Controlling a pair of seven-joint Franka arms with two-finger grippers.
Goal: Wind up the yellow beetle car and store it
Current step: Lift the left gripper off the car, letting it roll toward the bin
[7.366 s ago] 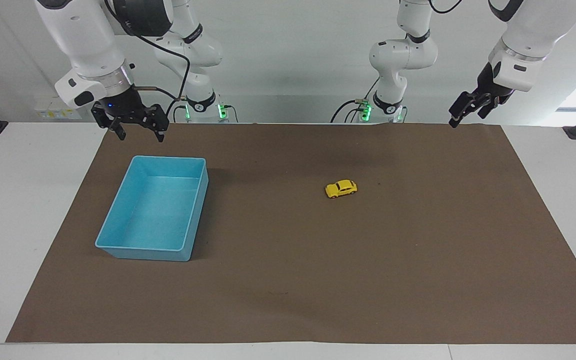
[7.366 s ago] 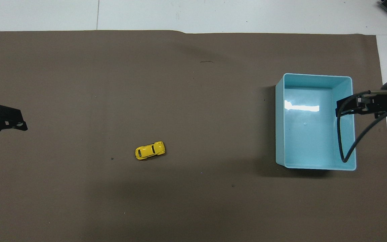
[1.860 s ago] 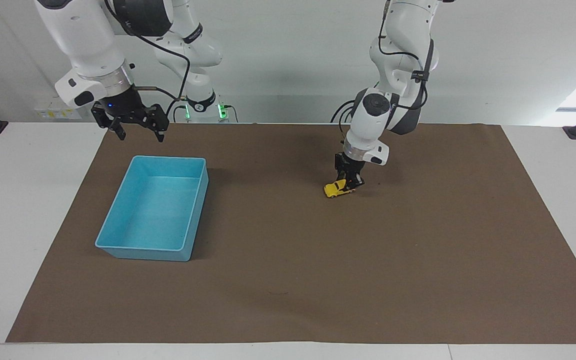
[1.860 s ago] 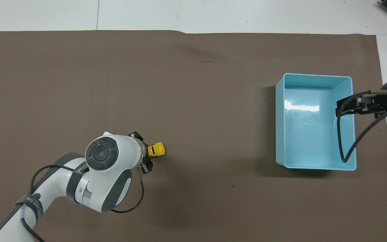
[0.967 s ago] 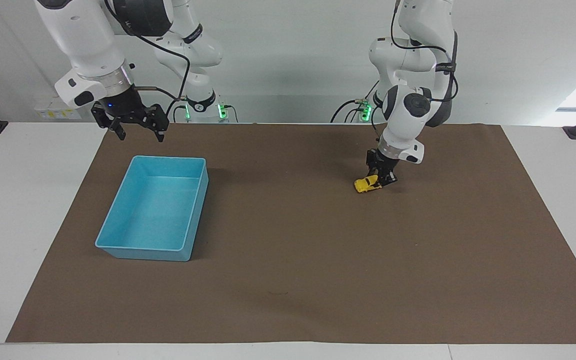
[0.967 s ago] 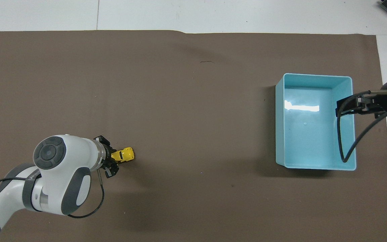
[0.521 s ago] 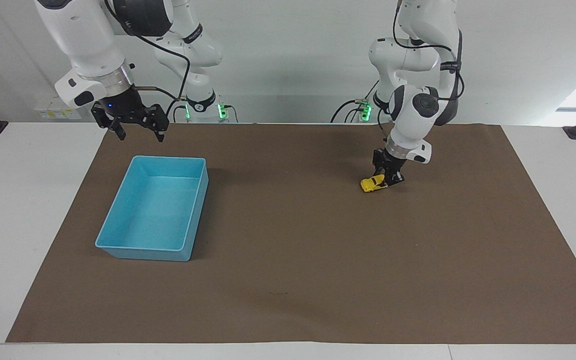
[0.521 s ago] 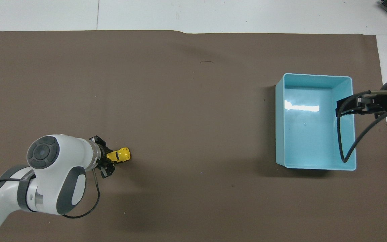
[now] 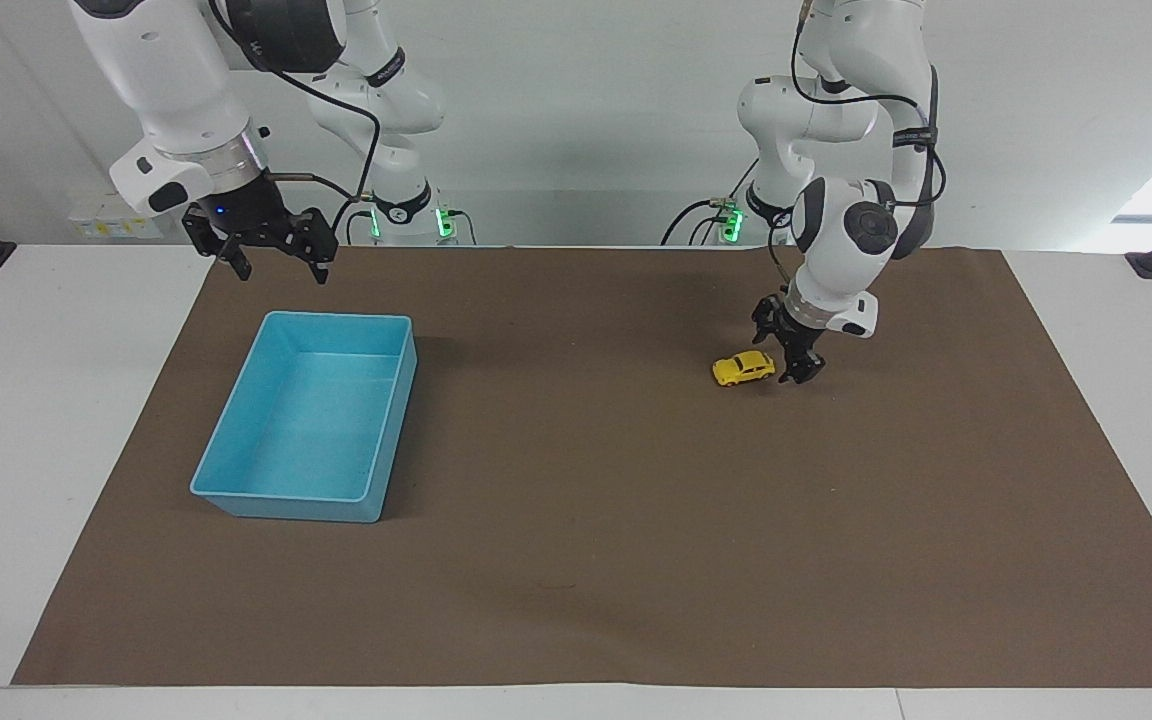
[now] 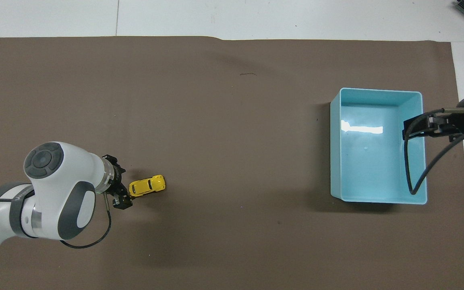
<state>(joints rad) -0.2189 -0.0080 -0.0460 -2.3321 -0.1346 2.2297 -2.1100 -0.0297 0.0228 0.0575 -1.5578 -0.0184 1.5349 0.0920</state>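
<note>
The yellow beetle car [image 9: 744,368] sits on all its wheels on the brown mat [image 9: 636,560], just beside the left gripper [image 9: 784,350] on the side toward the right arm's end of the table. That gripper hangs low over the mat with its fingers spread apart, and the car lies outside them (whether a fingertip grazes the car's end cannot be told). The right gripper [image 9: 274,258], fingers [image 9: 320,270] parted and pointing down, waits in the air high above the blue bin [image 9: 236,495]. The bin is well apart from the left gripper and the car.
</note>
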